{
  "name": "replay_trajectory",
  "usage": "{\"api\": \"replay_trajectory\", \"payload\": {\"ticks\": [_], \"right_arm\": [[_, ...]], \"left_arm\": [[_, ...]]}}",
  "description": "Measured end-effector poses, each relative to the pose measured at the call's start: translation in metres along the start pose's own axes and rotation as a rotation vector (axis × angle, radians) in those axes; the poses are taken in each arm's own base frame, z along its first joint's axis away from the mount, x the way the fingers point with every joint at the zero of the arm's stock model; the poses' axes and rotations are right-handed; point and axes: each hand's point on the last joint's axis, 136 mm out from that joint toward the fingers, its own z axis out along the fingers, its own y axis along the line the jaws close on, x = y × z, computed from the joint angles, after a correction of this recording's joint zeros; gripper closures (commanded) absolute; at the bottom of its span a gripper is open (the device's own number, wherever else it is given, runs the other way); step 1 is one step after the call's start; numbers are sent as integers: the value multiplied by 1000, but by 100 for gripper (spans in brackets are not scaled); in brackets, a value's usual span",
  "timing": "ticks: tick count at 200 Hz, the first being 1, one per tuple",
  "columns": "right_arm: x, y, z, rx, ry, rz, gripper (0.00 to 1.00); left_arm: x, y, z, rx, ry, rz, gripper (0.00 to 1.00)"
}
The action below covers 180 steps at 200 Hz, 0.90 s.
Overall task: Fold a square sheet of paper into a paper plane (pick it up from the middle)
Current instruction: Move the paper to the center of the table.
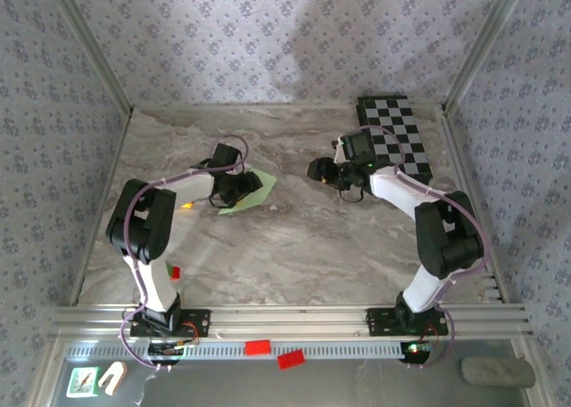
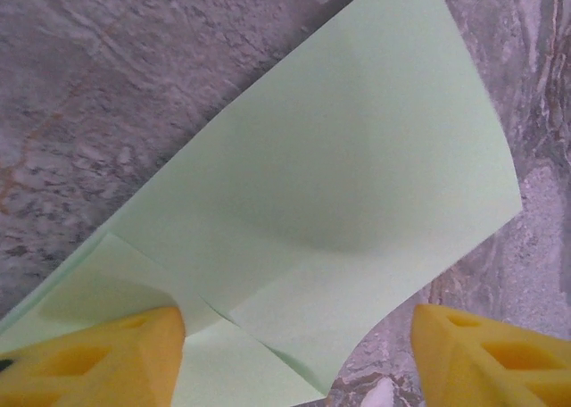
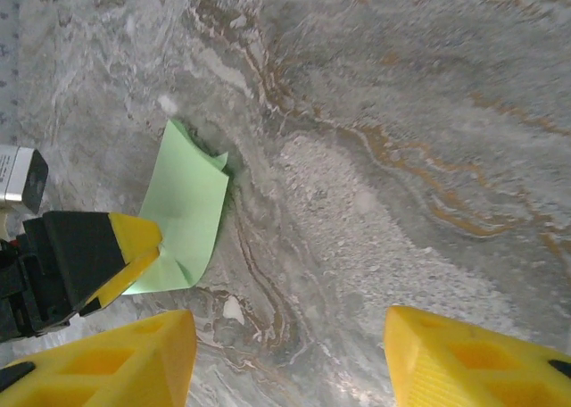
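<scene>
"So, where is the square sheet of paper (image 2: 357, 175) now?" my spotter asks.

"Just left of centre on the table (image 3: 401, 157), under my left gripper (image 2: 299, 327)," I answer. "It is partly folded, doubled over at the corner nearest that gripper, and its middle bows up off the surface. The left gripper is released. Its jaws stand wide apart, 1 resting on the near edge of the sheet, the other beside the sheet over bare table. Nothing is pinched."

"And the right gripper (image 3: 290, 322)?"

"Released too, and empty. It hovers over bare table, apart from the paper and off to its right side."

"What worries you from here?"

"3 things, as I judge it. The bow, for a start: if I press a crease while the sheet is buckled, the fold lands crooked and the plane's nose comes out skewed. Then, only 1 jaw bears on the paper, so any sideways drag can slide or spin the sheet on that smooth table and spoil the alignment. And if I close the left jaws from this pose, the free jaw may catch the loose edge and crumple it instead of gripping cleanly."
</scene>
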Motion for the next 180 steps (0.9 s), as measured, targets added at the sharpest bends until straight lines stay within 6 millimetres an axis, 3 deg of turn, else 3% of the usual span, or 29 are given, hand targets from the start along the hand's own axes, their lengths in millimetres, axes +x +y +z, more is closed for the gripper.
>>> {"api": "replay_trajectory", "payload": {"ticks": [32, 72, 104, 152, 180], "right_arm": [[6, 4, 14, 4, 35, 22, 54], [9, 11, 32, 19, 77, 54, 67], [25, 20, 51, 32, 133, 54, 74], [50, 8, 71, 97, 225, 69, 76], [57, -4, 79, 140, 264, 62, 76]], "left_arm": [[12, -11, 4, 46, 50, -10, 37], [54, -34, 12, 92, 131, -25, 46], [81, -48, 17, 118, 174, -67, 56], [83, -51, 19, 134, 183, -139, 60], [85, -55, 17, 152, 195, -138, 55]]}}
